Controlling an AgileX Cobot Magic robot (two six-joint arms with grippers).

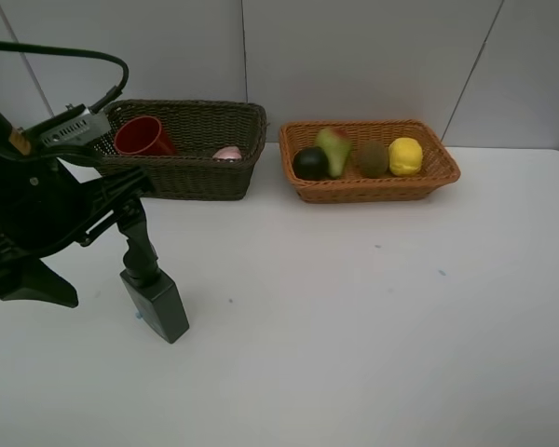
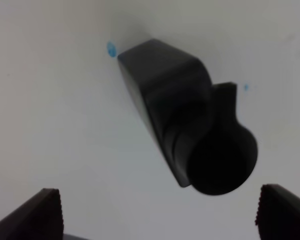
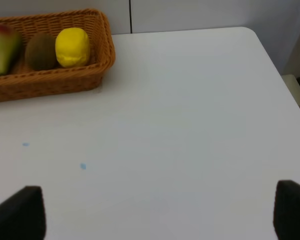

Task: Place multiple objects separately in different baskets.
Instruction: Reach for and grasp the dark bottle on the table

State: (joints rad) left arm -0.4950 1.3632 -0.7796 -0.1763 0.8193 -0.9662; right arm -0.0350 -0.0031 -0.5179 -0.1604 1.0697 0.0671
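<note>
The left end effector (image 2: pixel 160 212) hangs with its jaws spread wide and empty above the dark green bottle (image 2: pixel 185 130), which stands slightly tilted on the white desk (image 1: pixel 373 335), well apart from both baskets. The right end effector (image 3: pixel 160 212) is likewise spread and holds nothing, over bare desk near the orange-tan basket (image 3: pixel 102 60). That basket (image 1: pixel 443 172) carries the dark round fruit (image 1: pixel 309 164), the green-red pear (image 1: pixel 334 149), the brown kiwi (image 1: pixel 372 158) and the yellow lemon (image 1: pixel 405 155); the dark brown basket (image 1: pixel 200 177) carries the red cup (image 1: pixel 142 137) and something pink (image 1: pixel 227 153), too hidden to name. The bottle looks like rigid, smooth plastic, probably light and a little slippery, and with its narrow upper part and wide squared base it may tip easily. A good hold seems to be across the flat sides of the body, or around the neck just under the cap. No label, brand or writing can be read anywhere.
</note>
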